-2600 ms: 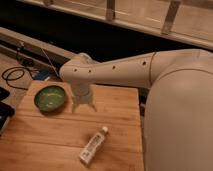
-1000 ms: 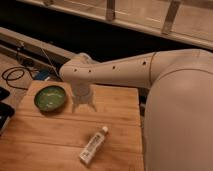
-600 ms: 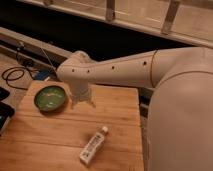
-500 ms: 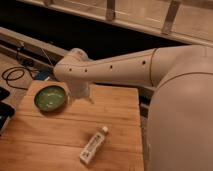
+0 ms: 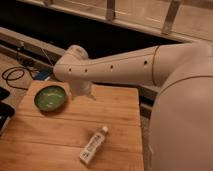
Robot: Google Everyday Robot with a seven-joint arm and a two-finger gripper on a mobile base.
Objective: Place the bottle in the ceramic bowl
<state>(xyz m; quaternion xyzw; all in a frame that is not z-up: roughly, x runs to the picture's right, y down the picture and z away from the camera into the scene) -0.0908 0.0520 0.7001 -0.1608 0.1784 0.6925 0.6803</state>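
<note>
Nothing is done yet, I judge: the bottle [image 5: 93, 145] lies on the wooden table [image 5: 117, 112] apart from the empty ceramic bowl [image 5: 50, 98], while my gripper [image 5: 82, 92] hangs just beside that bowl, its state I cannot tell.

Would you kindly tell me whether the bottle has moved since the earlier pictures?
No. The bottle lies in the same spot on the wooden table, as far from the ceramic bowl as before; the gripper hangs beside that bowl.
</note>
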